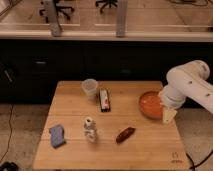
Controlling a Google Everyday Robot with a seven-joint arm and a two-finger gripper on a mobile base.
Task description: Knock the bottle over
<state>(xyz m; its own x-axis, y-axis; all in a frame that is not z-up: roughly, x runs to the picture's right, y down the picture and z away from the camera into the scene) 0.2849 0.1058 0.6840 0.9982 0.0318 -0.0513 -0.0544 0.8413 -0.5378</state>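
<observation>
The bottle (90,129) stands upright near the table's front, left of centre; it is small and whitish, with a white cap and a mottled brown-and-white label. My white arm (189,86) reaches in from the right. Its gripper (169,115) hangs over the right side of the table, just beside the orange bowl (150,104). The gripper is open and holds nothing. It is far to the right of the bottle, about half the table's width away.
On the wooden table (150,147) a clear plastic cup (89,87) stands at the back, with a flat black-and-red box (104,100) beside it. A blue sponge (57,135) lies left of the bottle and a brown oblong item (125,134) right of it. A dark counter runs behind.
</observation>
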